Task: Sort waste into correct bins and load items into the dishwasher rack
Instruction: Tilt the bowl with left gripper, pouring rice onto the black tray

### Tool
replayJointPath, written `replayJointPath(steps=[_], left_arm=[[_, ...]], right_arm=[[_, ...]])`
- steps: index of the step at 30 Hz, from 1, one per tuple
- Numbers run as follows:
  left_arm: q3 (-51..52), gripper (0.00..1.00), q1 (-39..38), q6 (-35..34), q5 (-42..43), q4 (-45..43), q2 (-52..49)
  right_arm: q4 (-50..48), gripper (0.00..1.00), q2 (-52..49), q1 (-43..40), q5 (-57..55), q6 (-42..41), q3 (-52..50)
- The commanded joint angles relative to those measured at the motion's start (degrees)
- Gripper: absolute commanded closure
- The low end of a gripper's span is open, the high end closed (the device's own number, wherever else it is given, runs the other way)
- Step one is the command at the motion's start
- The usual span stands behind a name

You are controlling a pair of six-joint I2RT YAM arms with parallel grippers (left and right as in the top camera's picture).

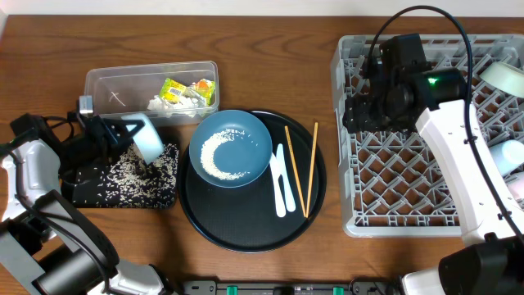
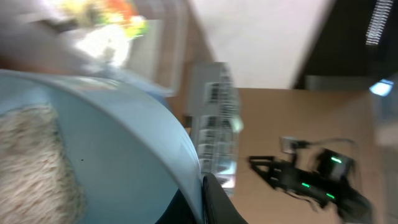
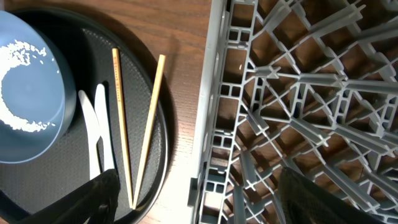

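Note:
My left gripper [image 1: 123, 133] is shut on the rim of a pale teal cup [image 1: 148, 138], tilted over the black rectangular tray [image 1: 78, 197], which is strewn with rice. In the left wrist view, rice [image 2: 31, 162] lies inside the cup [image 2: 124, 143], and a dark finger [image 2: 219, 205] presses its edge. The clear tub [image 1: 98, 82] holds wrappers [image 1: 176, 88] and a tissue [image 1: 164, 103]. A dark-blue bowl [image 1: 254, 141] with rice [image 1: 218, 161], two white knives [image 1: 281, 182] and chopsticks [image 1: 309, 168] sit on the round tray. My right gripper [image 3: 199, 186] hangs open over the left edge of the rack [image 1: 393, 221].
The round black tray [image 1: 196, 215] lies between the bins and the rack. Pale cups [image 1: 503, 78] stand in the rack's far right side. The right arm's white link [image 1: 450, 156] stretches over the rack. Cables trail from the left arm [image 1: 33, 131].

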State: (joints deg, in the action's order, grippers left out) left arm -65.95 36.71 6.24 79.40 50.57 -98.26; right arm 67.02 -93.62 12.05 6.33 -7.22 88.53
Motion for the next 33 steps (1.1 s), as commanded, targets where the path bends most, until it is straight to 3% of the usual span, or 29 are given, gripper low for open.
replayJointPath(steps=[1,4,7,17,20,24,27,30,33], left_arm=[[0.22,0.94,0.5,2.89,9.84,-0.63,-0.24],[0.22,0.94,1.11,-0.07,4.44,-0.61,-0.24],[0.42,0.94,1.75,0.92,10.88,0.44,-0.24],[0.98,0.94,3.52,-1.64,10.71,1.42,-0.11],[0.98,0.94,3.85,-3.56,7.04,0.76,-0.37],[1.11,0.94,3.91,-6.95,10.67,0.9,-0.44],[1.14,0.94,4.85,-10.03,2.89,-0.04,-0.5],[1.51,0.94,5.11,-6.75,10.86,0.11,-0.48],[1.51,0.94,5.44,-9.01,4.46,-1.33,-0.55]], right_arm=[[0.39,0.21,0.61,0.33,-0.57,-0.44,0.26],[0.48,0.21,0.61,0.33,-0.57,-0.44,0.26],[0.48,0.21,0.61,0.33,-0.57,-0.44,0.26],[0.5,0.21,0.61,0.33,-0.57,-0.44,0.26],[0.46,0.21,0.61,0.33,-0.57,-0.44,0.26],[0.5,0.21,0.61,0.33,-0.57,-0.44,0.26],[0.44,0.21,0.61,0.33,-0.57,-0.44,0.26],[0.59,0.21,0.61,0.33,-0.57,-0.42,0.26],[0.57,0.21,0.61,0.33,-0.57,-0.44,0.26]])
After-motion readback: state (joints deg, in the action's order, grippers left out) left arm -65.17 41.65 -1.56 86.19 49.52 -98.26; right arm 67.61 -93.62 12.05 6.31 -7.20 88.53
